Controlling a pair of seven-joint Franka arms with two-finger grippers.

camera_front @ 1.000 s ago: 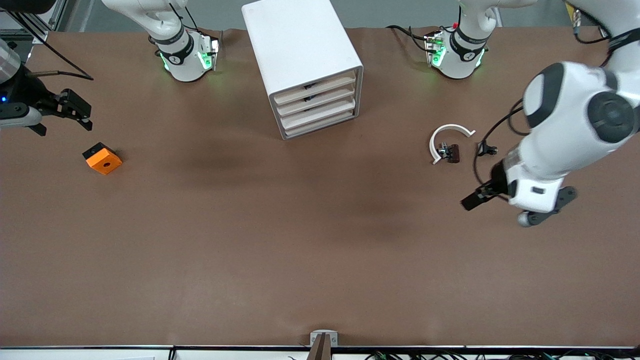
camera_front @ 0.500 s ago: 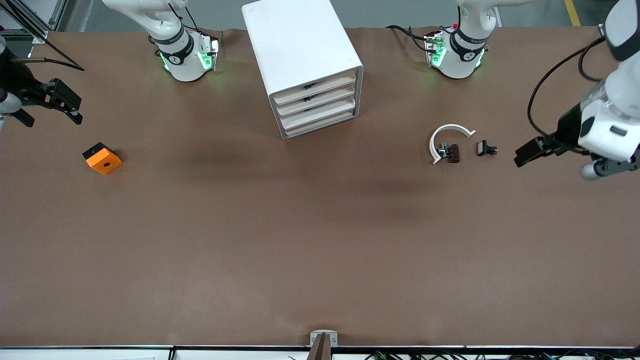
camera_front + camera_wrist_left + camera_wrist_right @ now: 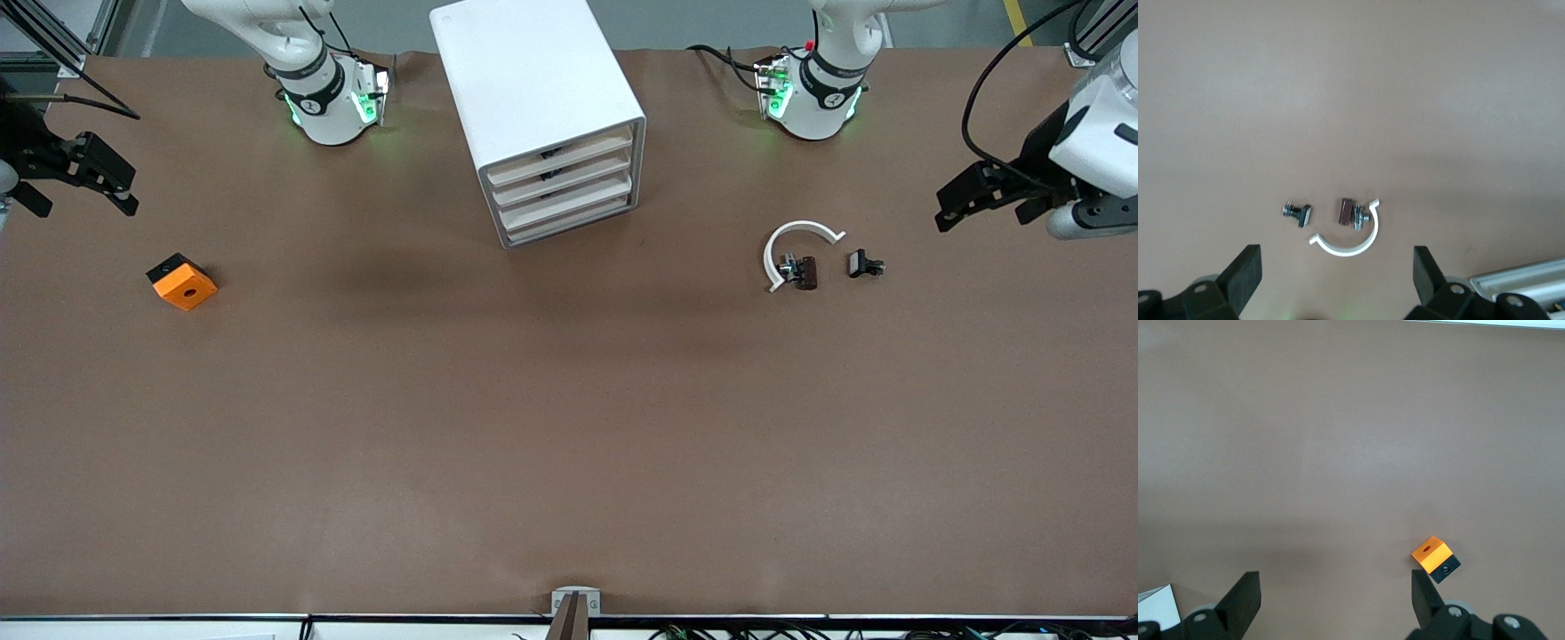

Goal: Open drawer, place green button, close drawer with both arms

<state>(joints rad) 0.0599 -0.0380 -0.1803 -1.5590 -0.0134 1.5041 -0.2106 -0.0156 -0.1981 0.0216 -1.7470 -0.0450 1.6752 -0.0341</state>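
Since the earlier frames, the left gripper (image 3: 956,203) has been drawn back and raised toward the left arm's end of the table (image 3: 569,444); the right gripper (image 3: 111,182) has been shifted slightly toward the table's edge. Both jaws are spread and empty, apparently parked for a clear view. The drawer (image 3: 569,222), lowest in the cabinet (image 3: 524,80), is shut. The button (image 3: 864,264) lies just beside the white arc (image 3: 794,233) and brown part (image 3: 805,272). The orange block (image 3: 182,283) rests near the right arm's end.
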